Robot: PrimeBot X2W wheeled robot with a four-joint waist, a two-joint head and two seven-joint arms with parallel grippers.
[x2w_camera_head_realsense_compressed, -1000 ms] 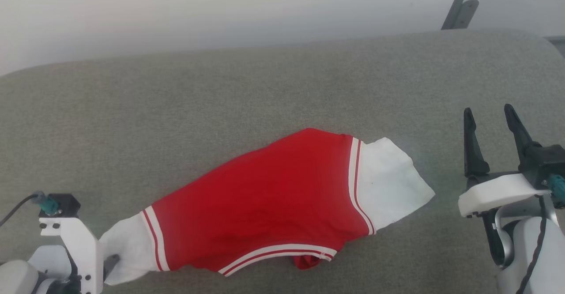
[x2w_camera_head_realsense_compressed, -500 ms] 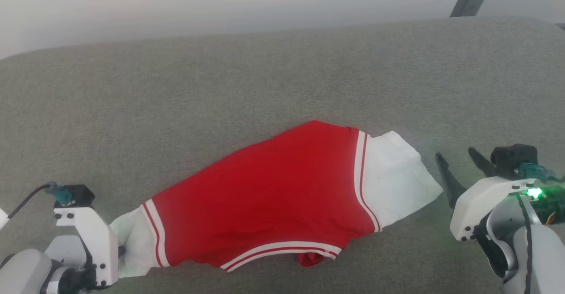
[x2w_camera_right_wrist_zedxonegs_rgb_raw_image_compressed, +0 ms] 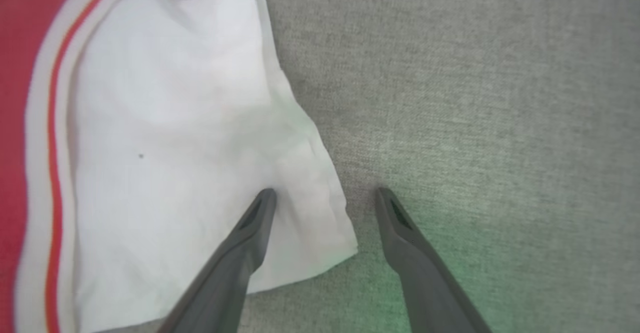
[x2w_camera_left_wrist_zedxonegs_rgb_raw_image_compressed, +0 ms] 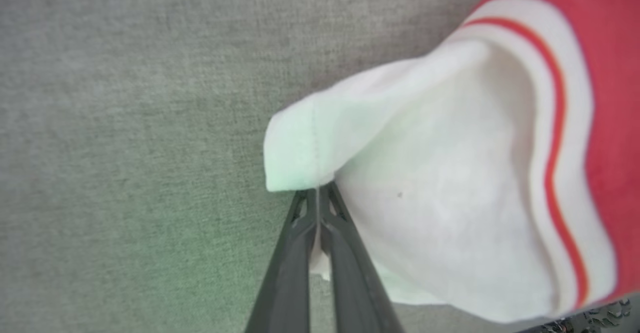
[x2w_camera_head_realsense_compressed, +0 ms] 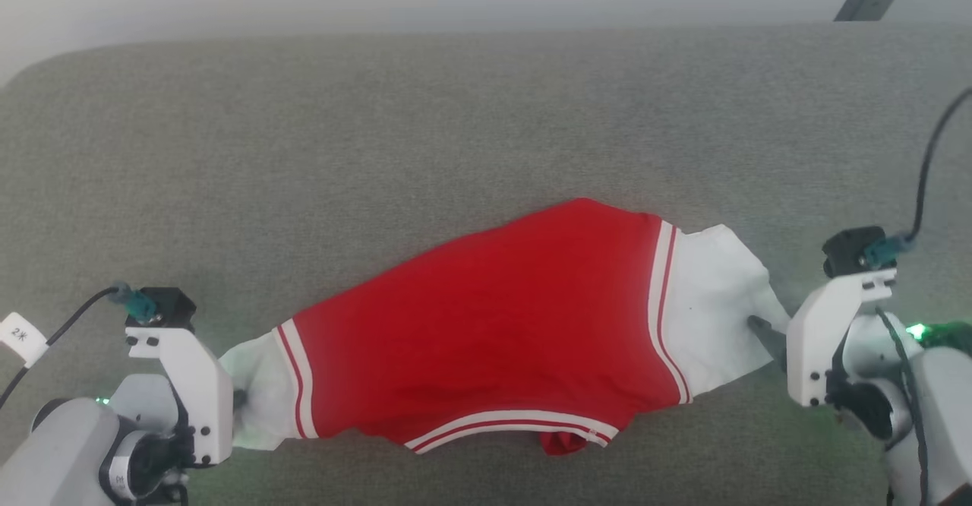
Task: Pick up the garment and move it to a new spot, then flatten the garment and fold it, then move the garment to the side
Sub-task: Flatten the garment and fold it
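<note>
Grey-green woven upholstery (x2w_camera_head_realsense_compressed: 456, 111) with rounded far corners carries everything in the head view. The garment (x2w_camera_head_realsense_compressed: 493, 331) lies stretched left to right near its front edge, a smooth, soft red body between limp white sleeves. A second ago the right gripper (x2w_camera_head_realsense_compressed: 763, 331) stood upright, well clear of the cloth. Now it is down at the right sleeve's outer corner, so a two-handed lift looks close.

In the left wrist view, the left gripper (x2w_camera_left_wrist_zedxonegs_rgb_raw_image_compressed: 318, 193), open a second ago, has pinched shut on the folded hem of the left sleeve (x2w_camera_left_wrist_zedxonegs_rgb_raw_image_compressed: 425, 198). The thin white knit puckers there, and a red-striped band (x2w_camera_left_wrist_zedxonegs_rgb_raw_image_compressed: 555, 138) curves behind it.

In the right wrist view, the right gripper's jaws stand wide and hold nothing. One dark finger (x2w_camera_right_wrist_zedxonegs_rgb_raw_image_compressed: 250, 228) rests over the right sleeve (x2w_camera_right_wrist_zedxonegs_rgb_raw_image_compressed: 175, 148), and the other lies on bare upholstery just beside its edge. I judge that closing here would catch that corner.
</note>
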